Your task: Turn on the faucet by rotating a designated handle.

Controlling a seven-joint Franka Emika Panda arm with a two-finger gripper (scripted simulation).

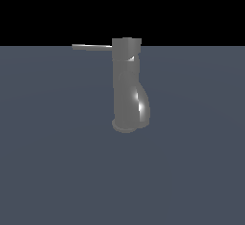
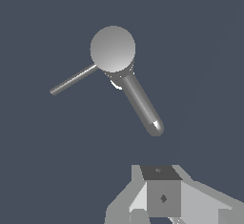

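Handle [image 1: 92, 47] juts from the cap toward the exterior view's left, upper-middle of frame; faucet [image 1: 128, 87] stands upright at centre on the bench [image 1: 52, 171]. Gripper [image 2: 162, 204] shows only in the wrist view, well apart from both; whether it is apart or together I cannot tell.

Glossy dark-grey metal upright faucet [image 1: 128, 87] with white glints, thin paler grey rod handle [image 1: 92, 47], plain slate-blue floor [image 1: 52, 162], pale grey blocky gripper [image 2: 162, 211], black backdrop [image 1: 48, 8]

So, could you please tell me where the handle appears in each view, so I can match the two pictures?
Exterior view: the handle juts horizontally from the faucet top toward the exterior view's left.
Wrist view: seen from above, the handle is the thin rod leaving the round cap.
Shared landmark: that cap.
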